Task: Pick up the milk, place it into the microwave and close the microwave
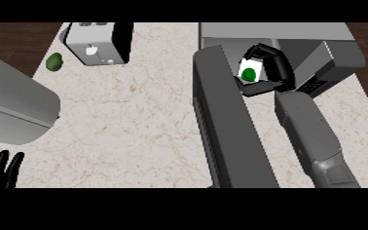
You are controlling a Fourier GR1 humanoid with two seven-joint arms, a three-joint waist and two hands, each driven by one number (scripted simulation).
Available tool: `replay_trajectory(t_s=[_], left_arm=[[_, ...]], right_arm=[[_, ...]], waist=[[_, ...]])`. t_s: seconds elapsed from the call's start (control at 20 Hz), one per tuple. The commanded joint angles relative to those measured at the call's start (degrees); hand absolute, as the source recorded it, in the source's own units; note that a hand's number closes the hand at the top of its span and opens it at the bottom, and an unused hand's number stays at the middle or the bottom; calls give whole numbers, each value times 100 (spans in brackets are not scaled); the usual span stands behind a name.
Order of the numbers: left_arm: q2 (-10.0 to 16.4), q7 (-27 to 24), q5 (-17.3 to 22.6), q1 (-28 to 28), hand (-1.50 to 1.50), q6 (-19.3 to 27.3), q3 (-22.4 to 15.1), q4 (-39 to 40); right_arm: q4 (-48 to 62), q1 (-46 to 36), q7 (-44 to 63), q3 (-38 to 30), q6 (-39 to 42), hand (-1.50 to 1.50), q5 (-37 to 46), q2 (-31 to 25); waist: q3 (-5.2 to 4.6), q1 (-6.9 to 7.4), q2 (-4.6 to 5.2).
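Head view: I read the milk (249, 73) as a small white carton with a green mark. It is held at the mouth of the microwave (287, 31), just beside the inner face of its open door (230, 126). The right hand (279, 67) has its fingers (262, 51) curled over the carton's far side and its thumb against the near side, so it is gripping the milk. I cannot tell whether the carton's base rests on the microwave floor. Handling judgement: a carton of this kind is probably light, with thin walls that give under a squeeze and smooth faces that may slip. Take hold across two opposite flat sides at about mid-height, and keep it upright. The left hand (10, 168) rests with fingers straight, well apart from the microwave at the view's lower left edge. Count: one milk; one microwave with one door; one toaster (97, 43) and one green fruit (54, 62) on the tabletop (144, 126) left of the microwave; one large grey body (22, 107) farther left; two hands.
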Motion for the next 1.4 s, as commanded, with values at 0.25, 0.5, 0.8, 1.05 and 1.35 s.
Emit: replay_trajectory(t_s=[0.25, 0.5, 0.8, 1.05, 1.35], left_arm=[[125, -184, 39, -493, -150, -225, 129, 511], [116, -236, 63, -253, -150, -439, 45, 501], [373, 240, 366, -734, -150, -311, 205, 244], [169, -12, 67, -750, -150, -315, -38, 428], [249, 124, -93, -953, -150, -230, -71, 321]], right_arm=[[1976, -1426, -524, -269, -412, 150, 309, 77], [2379, -1694, -863, -414, -653, 150, 371, -120], [2642, -2147, -825, -286, -1421, 150, 686, -155], [2934, -2321, -632, -332, -1689, 150, 734, -276], [3029, -2541, -292, -817, -2774, 150, 369, -298]], waist=[[6, 215, 110], [8, 326, 146], [14, 466, 224], [12, 607, 287], [23, 754, 400]])
